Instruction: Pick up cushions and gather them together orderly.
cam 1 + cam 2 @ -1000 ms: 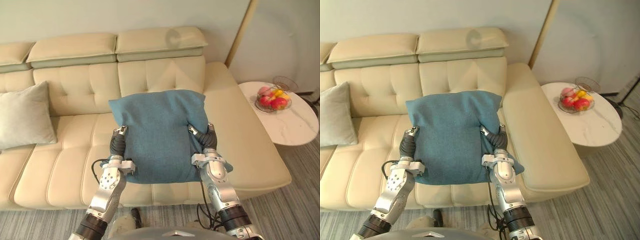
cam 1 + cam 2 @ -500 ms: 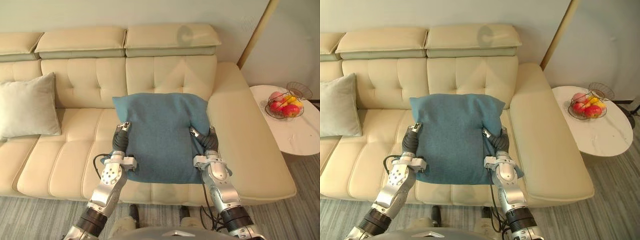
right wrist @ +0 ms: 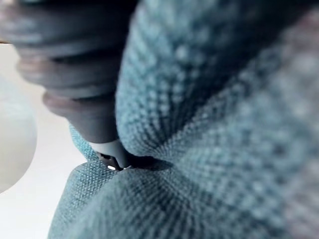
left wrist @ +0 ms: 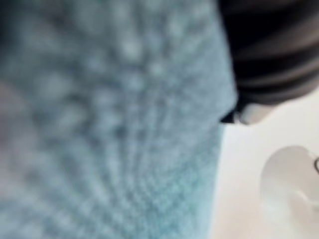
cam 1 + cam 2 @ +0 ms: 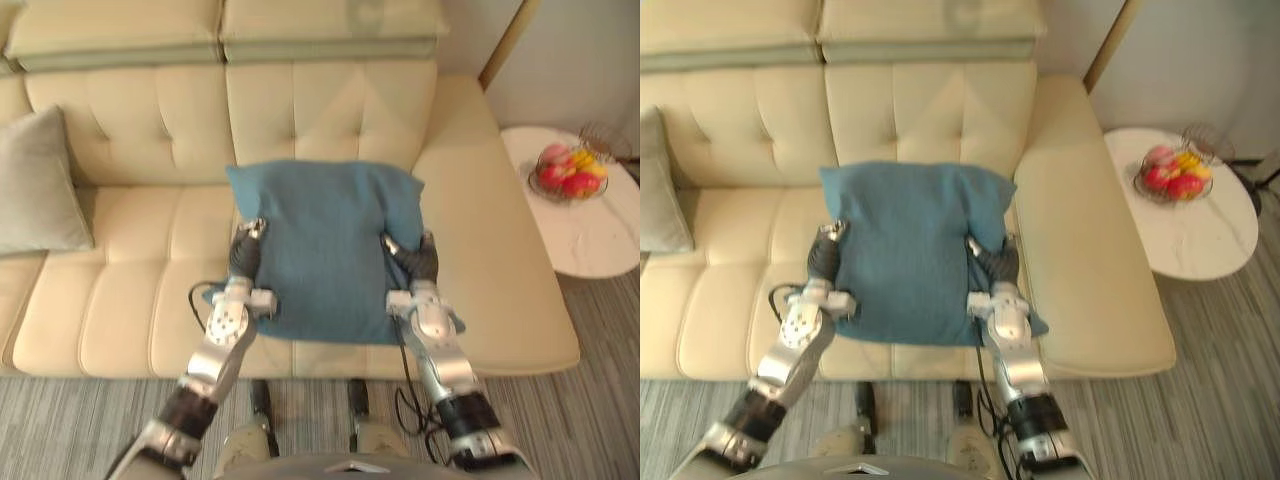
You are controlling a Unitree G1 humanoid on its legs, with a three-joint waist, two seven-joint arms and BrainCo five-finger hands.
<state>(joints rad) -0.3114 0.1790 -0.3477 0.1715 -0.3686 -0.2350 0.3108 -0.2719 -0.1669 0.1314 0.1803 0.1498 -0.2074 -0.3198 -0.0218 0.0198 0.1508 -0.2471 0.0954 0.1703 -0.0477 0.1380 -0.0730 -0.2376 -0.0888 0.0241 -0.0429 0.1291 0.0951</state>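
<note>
Tightly, right hand pinches blue cushion.

This is looking like a home living room. A long cream sofa with a tufted back and padded headrests is filling the left and middle of the frame. A grey cushion is leaning against its back at the left edge, and a blue cushion is showing at the centre. At the right edge a round white side table is carrying a wire bowl of fruit (red and yellow pieces). Grey striped flooring is running along the bottom, and a plain pale wall is closing the upper right corner.
</note>
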